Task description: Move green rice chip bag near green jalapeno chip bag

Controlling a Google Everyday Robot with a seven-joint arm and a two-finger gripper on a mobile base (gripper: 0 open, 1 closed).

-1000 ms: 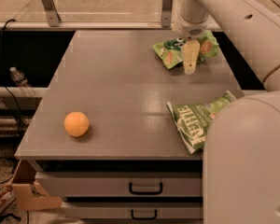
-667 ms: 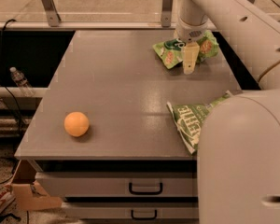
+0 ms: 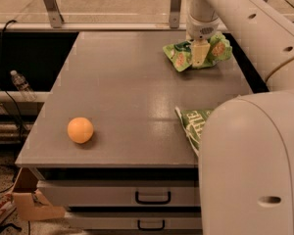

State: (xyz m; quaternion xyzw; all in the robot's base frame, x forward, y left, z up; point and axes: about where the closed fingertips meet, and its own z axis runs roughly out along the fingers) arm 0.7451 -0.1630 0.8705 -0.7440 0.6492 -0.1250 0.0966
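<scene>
My claw (image 3: 199, 58) is down at the green rice chip bag (image 3: 177, 58), two o'clock on the table (image 3: 122, 82). I cannot tell its grip. The green jalapeno chip bag (image 3: 194, 124) lies at four.

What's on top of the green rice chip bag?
Only the tool, over the middle of the green rice chip bag, far right on the table. That middle is covered.

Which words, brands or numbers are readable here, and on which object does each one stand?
"TTLE", apparently, white, partly hidden: on the flat light green bag, front right.
Too blurred to read: lettering on the wrinkly bright green bag under the end effector.
No other text is readable.
</scene>
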